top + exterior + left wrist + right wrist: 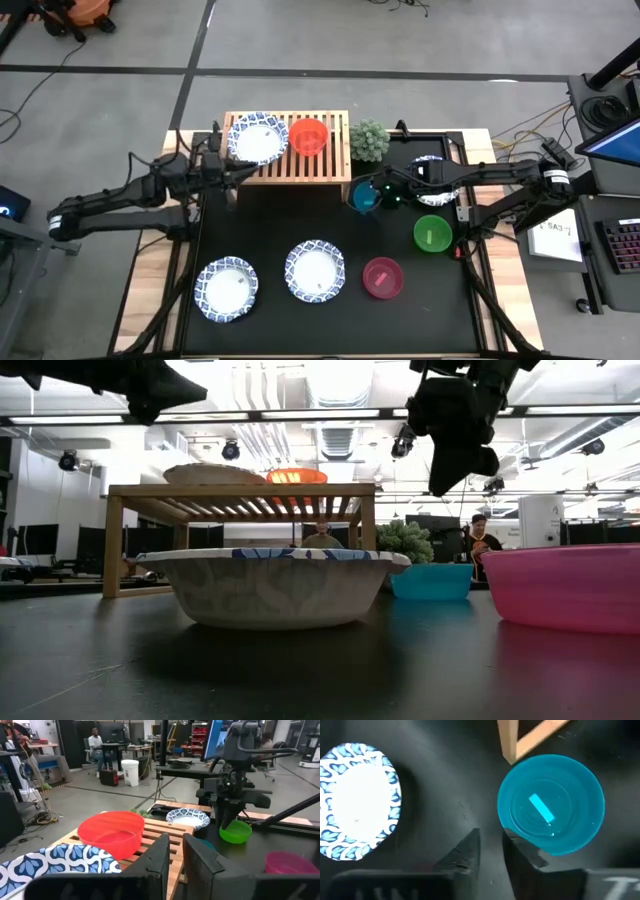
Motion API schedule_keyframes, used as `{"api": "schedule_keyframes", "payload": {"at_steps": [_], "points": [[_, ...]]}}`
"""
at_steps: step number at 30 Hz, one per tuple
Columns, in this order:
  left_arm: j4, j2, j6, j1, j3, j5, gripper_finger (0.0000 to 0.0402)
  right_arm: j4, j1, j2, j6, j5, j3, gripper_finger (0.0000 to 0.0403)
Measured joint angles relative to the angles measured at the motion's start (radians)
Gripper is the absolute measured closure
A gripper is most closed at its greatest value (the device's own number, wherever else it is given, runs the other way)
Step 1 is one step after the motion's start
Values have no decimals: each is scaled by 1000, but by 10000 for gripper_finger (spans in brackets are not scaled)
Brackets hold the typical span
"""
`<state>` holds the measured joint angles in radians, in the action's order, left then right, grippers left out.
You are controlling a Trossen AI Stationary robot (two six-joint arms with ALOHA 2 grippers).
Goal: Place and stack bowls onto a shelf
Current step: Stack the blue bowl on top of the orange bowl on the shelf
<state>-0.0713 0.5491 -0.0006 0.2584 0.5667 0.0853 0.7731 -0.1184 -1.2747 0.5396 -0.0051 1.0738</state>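
The light-wood shelf point(288, 160) stands at the far side of the black mat. On its slats sit one white blue-rimmed bowl point(257, 138) and the red bowl point(308, 136). My left gripper point(236, 176) hovers shut at the shelf's near left edge, empty. My right gripper point(380, 192) hangs shut above the blue bowl point(365, 197), well off the table in the low view point(455, 470). Another white bowl point(432, 165) lies partly under the right arm. The green bowl point(433, 233), the magenta bowl point(382, 277) and two white bowls point(226, 289) point(315, 270) rest on the mat.
A small green potted plant point(369, 140) stands just right of the shelf, behind the blue bowl. The shelf's far right end point(335, 130) has bare slats. The mat's edges meet a wooden table border point(150, 260). People sit in the room behind the table point(95, 742).
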Motion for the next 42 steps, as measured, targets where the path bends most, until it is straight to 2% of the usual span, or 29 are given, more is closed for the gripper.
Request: {"api": "schedule_keyframes", "payload": {"at_steps": [7,13,18,23,30,35,42], "points": [[-4,-5,10,0,-14,0,365,-44,26,0,30,4,1,257],[2,-11,18,0,-11,1,365,-75,47,-27,97,6,2,242],[2,-13,18,0,-12,1,365,-80,56,-124,80,6,29,250],[-7,-14,23,0,-12,1,365,-10,55,-255,-60,12,97,261],[-16,-14,23,0,-12,1,365,37,54,-389,-240,104,141,280],[-27,-14,23,0,-13,1,365,47,55,-435,-253,208,141,295],[-28,-13,23,0,-13,1,365,33,55,-456,-245,216,122,333]]}}
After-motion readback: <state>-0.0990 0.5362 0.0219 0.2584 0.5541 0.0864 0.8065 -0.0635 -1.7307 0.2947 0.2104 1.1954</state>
